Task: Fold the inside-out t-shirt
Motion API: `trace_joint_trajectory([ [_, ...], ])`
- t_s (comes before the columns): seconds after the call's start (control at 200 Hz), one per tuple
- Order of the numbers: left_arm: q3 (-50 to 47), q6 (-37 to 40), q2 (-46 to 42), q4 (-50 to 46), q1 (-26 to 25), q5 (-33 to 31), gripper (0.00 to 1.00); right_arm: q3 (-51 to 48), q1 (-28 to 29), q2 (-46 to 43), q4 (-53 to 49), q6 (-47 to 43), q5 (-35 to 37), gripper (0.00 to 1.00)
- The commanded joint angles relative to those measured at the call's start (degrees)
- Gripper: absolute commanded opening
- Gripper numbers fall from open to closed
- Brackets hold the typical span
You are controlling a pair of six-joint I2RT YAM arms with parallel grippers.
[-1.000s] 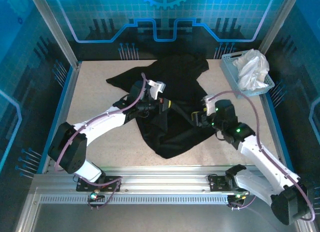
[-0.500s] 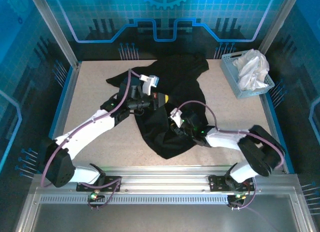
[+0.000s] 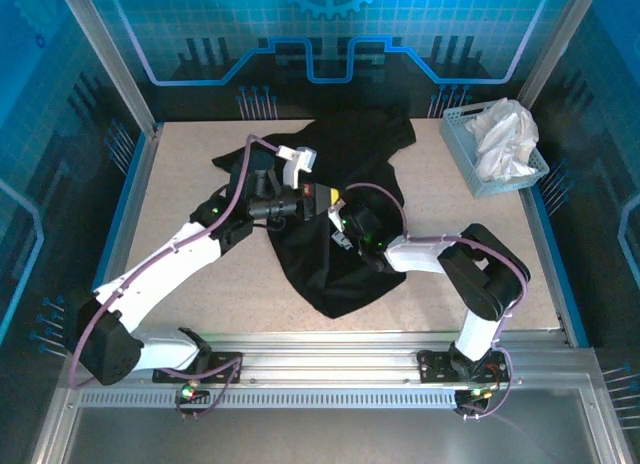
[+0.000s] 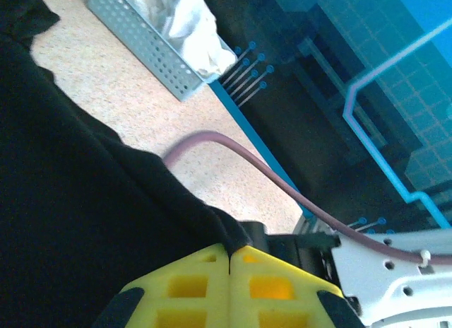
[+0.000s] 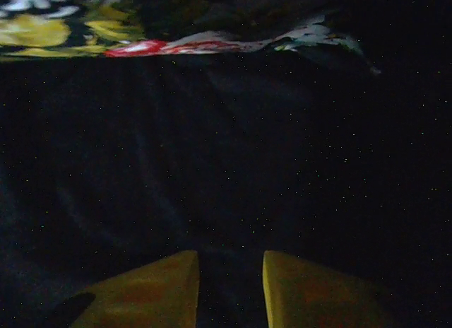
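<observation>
Dark heap of t-shirt (image 3: 340, 259)
Left gripper (image 4: 229, 249) clamped on its cloth; right gripper (image 5: 229, 261) partly open, too dark to tell if it's gripping.

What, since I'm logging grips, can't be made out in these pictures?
- Right wrist view: too dark to tell whether the right pincer pinches the t-shirt; the print is cut by the top edge.
- Left wrist view: left pincer is shut; any cloth inside is hidden by the pincer itself.
</observation>
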Motion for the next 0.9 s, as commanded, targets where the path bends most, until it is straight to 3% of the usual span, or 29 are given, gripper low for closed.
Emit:
trace_joint_trajectory([
  [0.0,2.8,-0.1,-3.1,2.5,-3.4,2.6,0.00,4.2,-1.6,0.5,-6.3,0.2,2.2,0.31],
  [0.24,8.1,-1.3,-2.9,5.1,-6.1,5.6,0.00,13.8,-2.7,3.7,-19.2,1.4,-0.2,0.33],
  [0.615,16.3,-3.0,-1.9,5.9,-6.2,7.4,0.00,26.7,-3.7,10.8,-35.1,7.5,-0.1,0.41],
  [0.895,18.2,-2.7,-3.9,5.7,-6.1,7.6,0.00,33.3,-6.0,12.5,-42.9,1.8,-2.8,0.54],
])
